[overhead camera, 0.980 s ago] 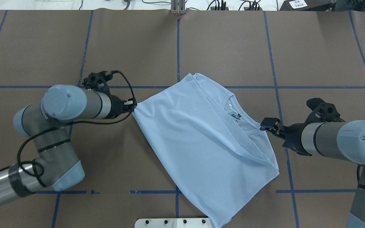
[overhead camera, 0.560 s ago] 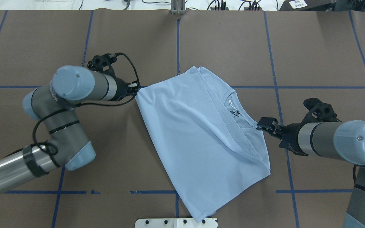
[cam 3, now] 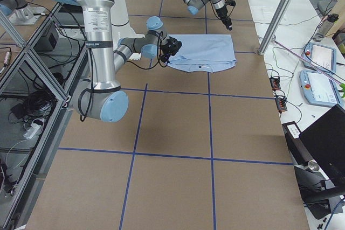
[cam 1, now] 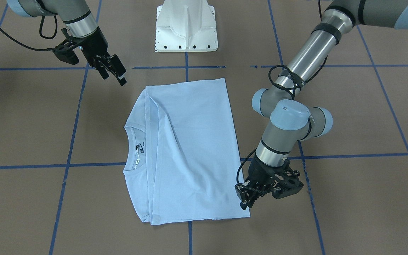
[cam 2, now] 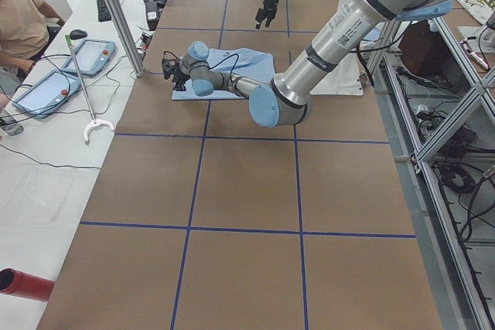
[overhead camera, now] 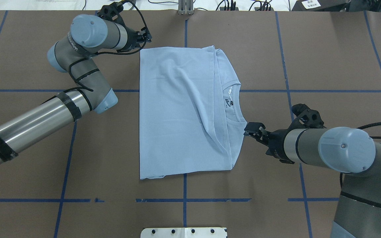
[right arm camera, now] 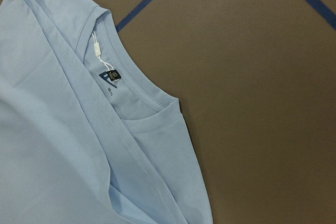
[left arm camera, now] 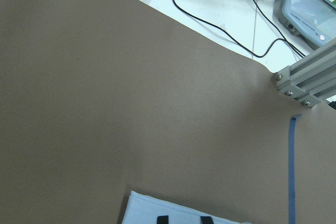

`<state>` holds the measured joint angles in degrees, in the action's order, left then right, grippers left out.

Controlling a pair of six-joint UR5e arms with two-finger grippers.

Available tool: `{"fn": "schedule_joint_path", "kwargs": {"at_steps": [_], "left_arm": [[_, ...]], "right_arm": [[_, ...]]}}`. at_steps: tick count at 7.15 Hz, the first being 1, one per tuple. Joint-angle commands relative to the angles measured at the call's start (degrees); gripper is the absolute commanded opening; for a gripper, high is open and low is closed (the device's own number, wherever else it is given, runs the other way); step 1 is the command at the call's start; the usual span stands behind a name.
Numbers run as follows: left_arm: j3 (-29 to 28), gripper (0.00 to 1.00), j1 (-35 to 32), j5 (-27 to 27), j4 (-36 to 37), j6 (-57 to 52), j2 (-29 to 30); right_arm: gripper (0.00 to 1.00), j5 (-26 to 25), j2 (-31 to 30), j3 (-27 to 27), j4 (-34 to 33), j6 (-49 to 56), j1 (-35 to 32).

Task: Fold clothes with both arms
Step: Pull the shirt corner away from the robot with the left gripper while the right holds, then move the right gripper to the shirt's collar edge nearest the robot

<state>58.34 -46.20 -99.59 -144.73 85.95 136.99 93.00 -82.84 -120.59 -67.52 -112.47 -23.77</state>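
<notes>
**Two hands released at the edges of one part-folded t-shirt**

1. Left hand [cam 1: 243, 202]: the jaws stand apart. The left wrist view shows both fingertips [left arm camera: 163, 219] over the far-left corner of the t-shirt [overhead camera: 174, 109], with cloth visible between them. Whether they touch the cloth cannot be told.
2. Right hand [cam 1: 113, 72]: released, holding nothing, just beside the shirt's collar-side edge and clear of it.
3. T-shirt: flat on the tabletop [overhead camera: 326, 59], midway between the arms. One panel is folded over the body, so the outline is near rectangular. The collar and neck label [right arm camera: 109, 75] are exposed on the robot's right. A soft ridge [overhead camera: 193, 96] runs along the folded panel.

**Likely faults from this state**

- Corner drag: if the left hand withdraws low or snags the cloth, the corner will probably pull out and the fold will open.
- Single-layer pinch: the collar-side edge carries several stacked layers. A shallow grasp by the right hand would likely lift only the top one.
- Skew: unequal lift or travel between the left arm [overhead camera: 45, 115] and the right arm [overhead camera: 342, 148] would twist the rectangle.
- Set crease: folding over the ridge would press it in.

**Count**

- T-shirts: one
- Neck labels: one
- Arms: two
- Hands: two
- Pedestal base [cam 1: 186, 24]: one
</notes>
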Motion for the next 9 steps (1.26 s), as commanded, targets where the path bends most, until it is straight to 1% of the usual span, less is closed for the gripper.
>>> {"fn": "schedule_joint_path", "kwargs": {"at_steps": [1, 2, 3, 6, 9], "left_arm": [[10.35, 0.55, 0.59, -2.17, 0.41, 0.45, -6.00], [10.82, 0.55, 0.76, -3.67, 0.50, 1.93, -6.46], [10.83, 0.55, 0.76, -3.68, 0.42, 2.03, -6.47], [10.83, 0.55, 1.29, -3.68, 0.50, 2.12, -6.47], [10.74, 0.56, 1.64, -3.68, 0.50, 2.12, -6.64]], "right_arm": [[1.00, -0.28, 3.03, 2.72, -0.51, -0.12, 2.92], [1.00, -3.06, 4.78, 5.69, -0.59, -0.12, 5.90], [0.99, -5.88, 6.80, 8.33, -0.68, -0.12, 7.67], [0.99, -6.08, 7.96, 10.99, -0.68, -0.21, 8.30], [0.93, -6.08, 8.31, 12.56, -0.68, -0.21, 8.39]]}}
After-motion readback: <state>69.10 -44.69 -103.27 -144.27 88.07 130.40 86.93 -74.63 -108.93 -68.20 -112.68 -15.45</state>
